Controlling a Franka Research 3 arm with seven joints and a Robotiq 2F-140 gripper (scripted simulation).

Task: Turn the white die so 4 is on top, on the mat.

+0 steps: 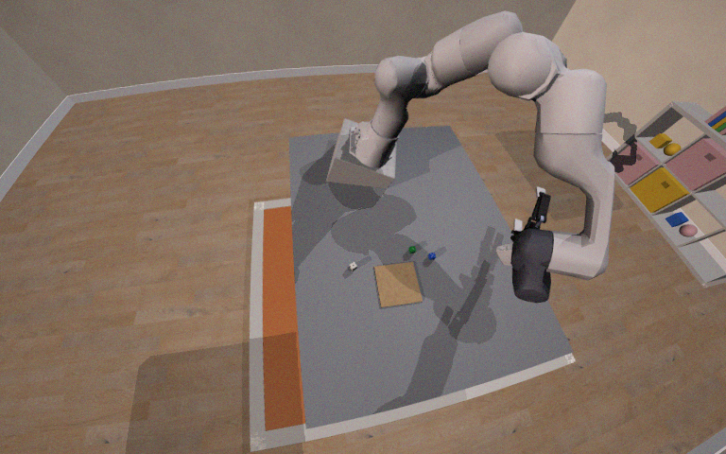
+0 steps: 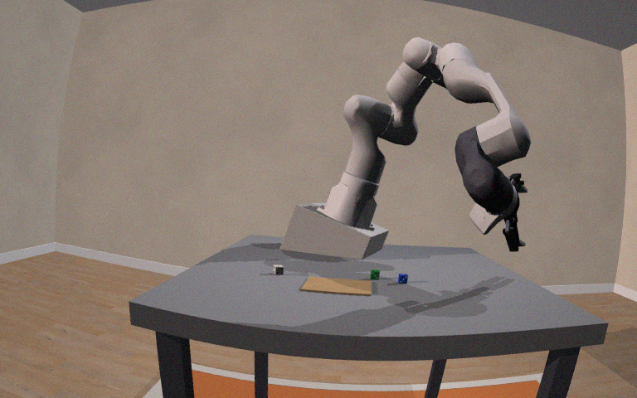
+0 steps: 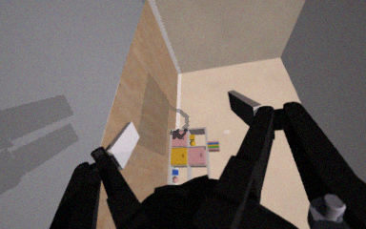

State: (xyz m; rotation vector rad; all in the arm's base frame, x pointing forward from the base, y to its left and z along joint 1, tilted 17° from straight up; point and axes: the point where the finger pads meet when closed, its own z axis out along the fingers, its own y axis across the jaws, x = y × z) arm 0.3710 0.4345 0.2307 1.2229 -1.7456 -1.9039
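Plainly, the white die [image 1: 353,266] sits on the matte grey table [image 1: 481,176], not on the mat [image 1: 397,285]; from the top view it lies just off the mat's edge at about ten o'clock, a small cube with dark pips too tiny to read. The mat is a thin, flat square of tan, cork-like or cardboard-looking sheet, its corners sharp, lying level on the tabletop. Off its far edge stand two more small cubes: the green die [image 1: 411,249] at roughly twelve o'clock from the mat's centre and the blue die [image 1: 432,256] at about one o'clock, each apart from the mat and from one another. The arm is built of smooth, rounded pale-grey shells rising from a wedge-shaped grey base [image 1: 355,171], with a darker cylindrical wrist section near its end. The gripper [image 2: 514,213] hangs well above the table's three-o'clock side in the top view, far from all three dice; its black, angular linkage fingers tipped with flat light pads are spread to their widest and grip nothing. Through the wrist view, between those fingers, a shelf unit [image 3: 191,153] with pink and yellow panels shows against a cream wall, beside wood-grain plank floor [image 1: 107,240]
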